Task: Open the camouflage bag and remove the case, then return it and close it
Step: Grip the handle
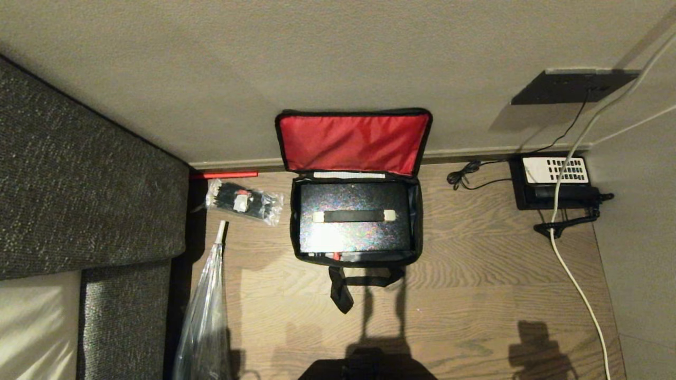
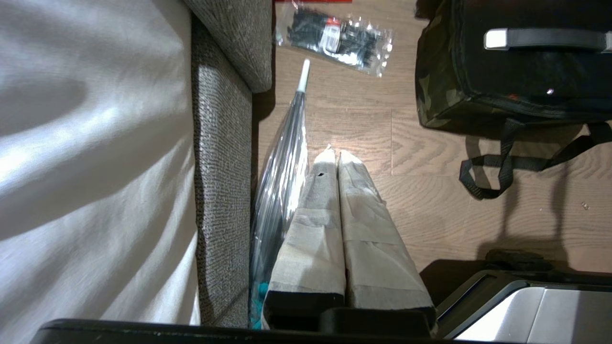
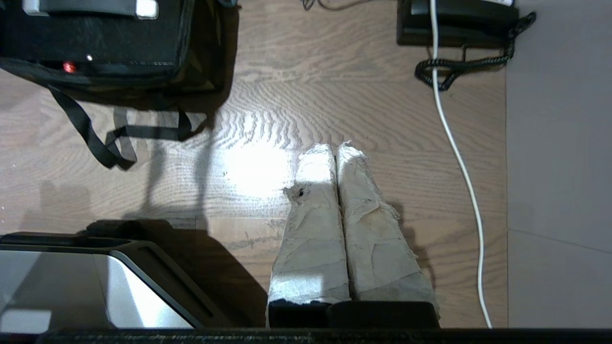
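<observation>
Head view: camouflage bag (image 1: pixel 355 211) sitting on wood floor (image 1: pixel 475 274) against wall, red lid (image 1: pixel 353 142) standing open, case (image 1: pixel 355 224) lying inside.
Left wrist view: left gripper (image 2: pixel 333 154) hanging over floor beside umbrella (image 2: pixel 282 167), fingers pressing together, gripping nothing.
Right wrist view: right gripper (image 3: pixel 334 149) hanging over floor, fingers likewise together, empty, well apart from bag.

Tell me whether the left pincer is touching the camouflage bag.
Apart. The left wrist view shows the shut left pincer over bare wooden floor, with floorboards between it and the open camouflage soft zip bag.
</observation>
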You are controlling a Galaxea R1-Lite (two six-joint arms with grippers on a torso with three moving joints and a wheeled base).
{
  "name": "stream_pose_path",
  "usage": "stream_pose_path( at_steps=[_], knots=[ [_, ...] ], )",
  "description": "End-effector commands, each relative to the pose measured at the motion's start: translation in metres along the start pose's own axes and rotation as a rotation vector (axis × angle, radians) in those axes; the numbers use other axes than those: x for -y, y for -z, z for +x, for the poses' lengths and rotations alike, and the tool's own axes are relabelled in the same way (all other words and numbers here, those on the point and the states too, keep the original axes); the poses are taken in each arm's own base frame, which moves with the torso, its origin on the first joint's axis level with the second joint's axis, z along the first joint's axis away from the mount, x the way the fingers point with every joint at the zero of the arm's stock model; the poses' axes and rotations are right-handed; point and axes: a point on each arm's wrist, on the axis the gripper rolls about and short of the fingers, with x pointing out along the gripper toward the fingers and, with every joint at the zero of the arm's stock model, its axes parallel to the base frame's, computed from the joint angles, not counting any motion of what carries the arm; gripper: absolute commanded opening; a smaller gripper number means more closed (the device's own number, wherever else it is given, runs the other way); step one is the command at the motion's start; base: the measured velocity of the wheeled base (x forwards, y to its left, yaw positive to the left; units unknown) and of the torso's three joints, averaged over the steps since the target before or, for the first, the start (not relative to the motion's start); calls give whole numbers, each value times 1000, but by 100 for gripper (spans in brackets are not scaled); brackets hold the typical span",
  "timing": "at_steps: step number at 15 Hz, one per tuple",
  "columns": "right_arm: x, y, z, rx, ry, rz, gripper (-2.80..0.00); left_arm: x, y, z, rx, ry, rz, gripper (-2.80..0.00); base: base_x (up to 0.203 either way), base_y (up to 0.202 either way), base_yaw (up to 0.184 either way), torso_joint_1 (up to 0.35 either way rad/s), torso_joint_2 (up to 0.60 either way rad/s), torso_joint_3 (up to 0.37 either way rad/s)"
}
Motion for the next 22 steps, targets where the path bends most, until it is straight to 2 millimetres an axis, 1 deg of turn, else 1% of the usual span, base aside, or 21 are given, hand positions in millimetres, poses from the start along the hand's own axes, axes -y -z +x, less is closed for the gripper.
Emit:
stream_pose_path(
  at_steps=[1, 8, 15, 22],
  knots=[
    [0, 0, 0, -2, -1, -1, -280, 0, 1, 0, -3, 0, -3, -280, 0, 0, 0, -1, -4, 84],
    [0, 0, 0, -2, -1, -1, -280, 0, 0, 0, -2, 1, -14, -280, 0, 0, 0, -1, 2, 19],
    [0, 0, 0, -2, -1, -1, -280, 0, 0, 0, -2, 1, -11, -280, 0, 0, 0, 4, 2, 154],
    [0, 0, 0, -2, -1, -1, -280, 0, 1, 0, -5, 1, -6, -280, 0, 0, 0, 0, 0, 6]
  ],
)
